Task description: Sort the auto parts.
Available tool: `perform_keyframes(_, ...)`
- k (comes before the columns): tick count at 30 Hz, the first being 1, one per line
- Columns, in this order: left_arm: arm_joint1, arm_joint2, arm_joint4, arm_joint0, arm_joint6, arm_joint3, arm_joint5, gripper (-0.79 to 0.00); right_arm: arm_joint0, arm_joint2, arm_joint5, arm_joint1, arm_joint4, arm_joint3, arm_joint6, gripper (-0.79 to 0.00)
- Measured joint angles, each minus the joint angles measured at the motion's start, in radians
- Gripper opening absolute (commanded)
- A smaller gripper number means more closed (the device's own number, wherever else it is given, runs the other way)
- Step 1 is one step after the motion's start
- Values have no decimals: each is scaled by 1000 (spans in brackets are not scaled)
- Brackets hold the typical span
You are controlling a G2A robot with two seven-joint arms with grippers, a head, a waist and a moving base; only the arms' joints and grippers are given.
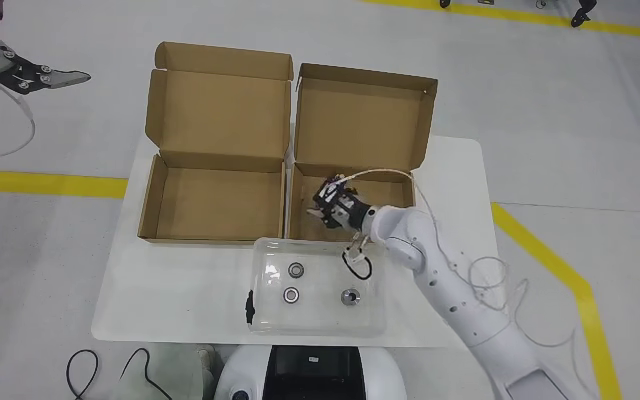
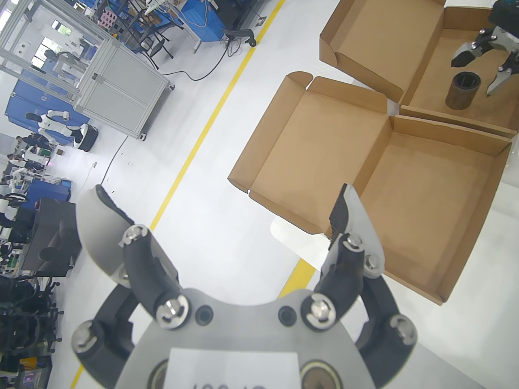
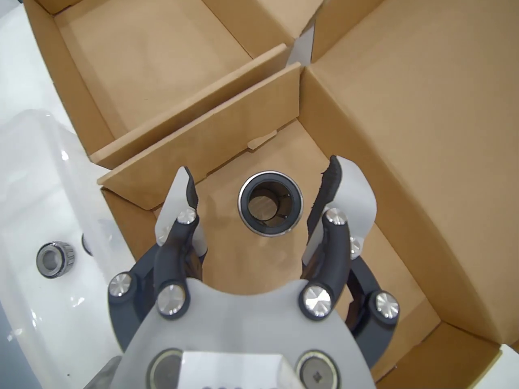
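Observation:
A dark cylindrical sleeve (image 3: 270,204) with a metal rim stands upright on the floor of the right cardboard box (image 3: 405,123). My right gripper (image 3: 260,167) hangs open just above the sleeve, one finger on either side, touching nothing. From farther off, the same gripper (image 2: 482,70) and sleeve (image 2: 464,90) show in the left wrist view. In the top view the right gripper (image 1: 335,205) is over the right box (image 1: 400,130). My left gripper (image 2: 221,191) is open and holds nothing, off the table over the floor at the far left (image 1: 45,75).
The left cardboard box (image 1: 215,200) sits open beside the right one. A clear plastic tray (image 1: 265,250) at the table's front holds three small round bearings (image 1: 296,269), (image 1: 292,294), (image 1: 350,297). One bearing (image 3: 54,259) appears in the right wrist view.

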Motion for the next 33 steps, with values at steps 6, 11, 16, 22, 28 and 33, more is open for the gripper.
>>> perform_keyframes(6,0,0,0,0,0,0,0,0,-100,60,-77,29,-15,-190,11,-256)
perform_keyframes(11,0,0,0,0,0,0,0,0,-179,104,-145,52,-47,-314,21,-366)
perform_keyframes(16,0,0,0,0,0,0,0,0,-262,141,-225,74,-84,-409,6,-403)
perform_keyframes(22,0,0,0,0,0,0,0,0,-366,180,-298,100,-163,-480,-9,-262)
perform_keyframes(28,0,0,0,0,0,0,0,0,-486,238,-311,123,-182,-517,-21,-243)
perform_keyframes(33,0,0,0,0,0,0,0,0,-571,282,-279,137,-166,-525,11,-351)
